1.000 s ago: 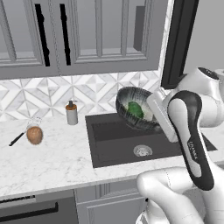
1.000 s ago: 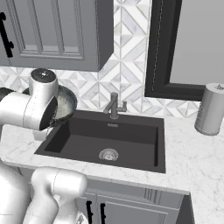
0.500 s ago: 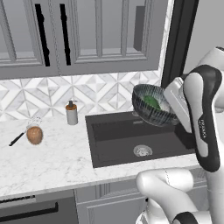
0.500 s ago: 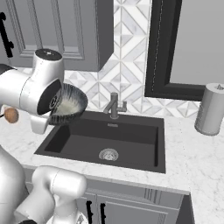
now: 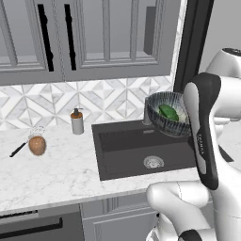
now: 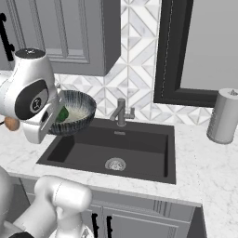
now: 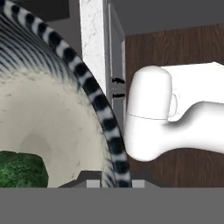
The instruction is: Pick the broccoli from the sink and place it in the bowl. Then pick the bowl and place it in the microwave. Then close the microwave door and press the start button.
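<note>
Meanwhile, at the far left of the counter (image 5: 56, 174) the round brown item (image 5: 37, 145), the black-handled whisk behind it and the small soap bottle (image 5: 76, 122) sit untouched, well apart from the work. Moving right, the sink (image 5: 136, 155) lies bare around its drain, so the first step reads as finished. Over the last second the bowl (image 5: 170, 114) has risen and travelled rightward across the left base view, from above the basin's back edge toward its right end, beside the dark upright frame (image 5: 190, 44). That suggests the carry toward the microwave is under way, with door and start button still to come.

The gripper (image 7: 113, 181) is pinched narrow on the bowl's striped rim, as the hand view shows, the rim passing between its fingertips. The bowl hangs in the air, tilted, its mouth turned up and toward the left base camera; in the right base view (image 6: 73, 111) its open inside shows above the sink's left end. The broccoli (image 5: 168, 112) lies inside on the pale lining, its long axis slanting along the lower slope of the bowl, so a steeper tilt could spill it
</note>
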Robot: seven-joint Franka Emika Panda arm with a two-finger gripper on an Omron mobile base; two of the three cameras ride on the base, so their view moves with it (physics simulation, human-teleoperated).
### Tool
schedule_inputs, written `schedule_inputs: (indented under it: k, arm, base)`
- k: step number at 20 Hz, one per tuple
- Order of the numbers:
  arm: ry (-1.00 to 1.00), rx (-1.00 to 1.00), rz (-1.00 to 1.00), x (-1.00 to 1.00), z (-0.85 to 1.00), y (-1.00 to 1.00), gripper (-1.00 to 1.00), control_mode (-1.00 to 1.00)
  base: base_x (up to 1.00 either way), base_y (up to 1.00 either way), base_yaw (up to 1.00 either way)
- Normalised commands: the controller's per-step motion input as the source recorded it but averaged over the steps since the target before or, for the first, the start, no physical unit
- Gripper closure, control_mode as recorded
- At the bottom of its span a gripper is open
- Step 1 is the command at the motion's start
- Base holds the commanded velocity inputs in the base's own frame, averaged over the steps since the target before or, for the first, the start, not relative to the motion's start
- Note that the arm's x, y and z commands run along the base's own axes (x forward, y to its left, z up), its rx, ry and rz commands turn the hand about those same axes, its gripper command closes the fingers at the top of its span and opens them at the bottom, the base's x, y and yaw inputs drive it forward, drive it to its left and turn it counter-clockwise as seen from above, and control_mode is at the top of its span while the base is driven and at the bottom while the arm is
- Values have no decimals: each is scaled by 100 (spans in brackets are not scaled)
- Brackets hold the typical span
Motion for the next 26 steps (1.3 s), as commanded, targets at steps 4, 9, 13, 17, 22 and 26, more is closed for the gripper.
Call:
schedule_inputs:
  k: [4,9,13,17,22,26]
  arm:
    - [0,0,-1,-1,0,0,100,-100]
    - [0,0,0,1,0,0,100,-100]
    - [0,0,0,0,0,2,100,-100]
    - [0,0,0,0,0,0,100,100]
    - [0,0,0,0,0,0,100,100]
    - [0,0,0,0,0,0,100,100]
  base:
    - [0,0,0]
    - [0,0,0]
    - [0,0,0]
    - [-35,24,-4]
    - [-56,27,-33]
    - [-45,28,-55]
